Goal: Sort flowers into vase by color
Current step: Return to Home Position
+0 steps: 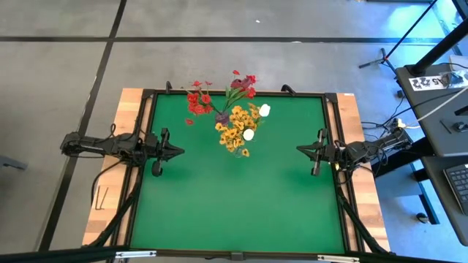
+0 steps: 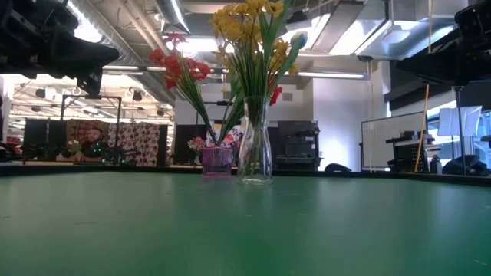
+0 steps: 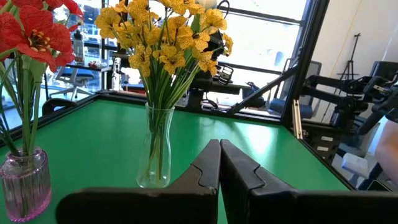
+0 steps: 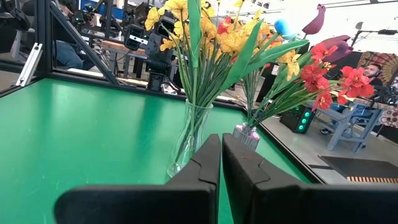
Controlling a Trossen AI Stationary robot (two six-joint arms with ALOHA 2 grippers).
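High view, looking straight down: both arms are at opposite sides of the green counter point(image 1: 219, 212). The left claw point(image 1: 180, 151) hangs just inside the left edge and the right claw point(image 1: 300, 150) just inside the right edge, well apart from each other. Toward the far middle of the counter the blooms stand in one cluster. Red blossom sprays point(image 1: 197, 104) are on the left arm's side and yellow blossom sprays point(image 1: 234, 134) are just beside them, with white tulips point(image 1: 264, 110) showing among the yellow. Low view: two vases stand just beside each other on the counter. A purple vase point(image 2: 217, 162) holds the red sprays and a transparent vase point(image 2: 255, 157) holds the yellow ones. A person point(image 2: 92, 144) sits in the room far behind. Left wrist view: the left claw's two dark fingers are pressed together with nothing between them. They point across the counter toward the transparent vase, with the purple vase off to one side of it. Right wrist view: the right claw's fingers are likewise together and hold nothing. From here the transparent vase is the nearer one, with the purple vase just behind it. A dark pink bud point(image 4: 317, 20) rises above the red sprays.
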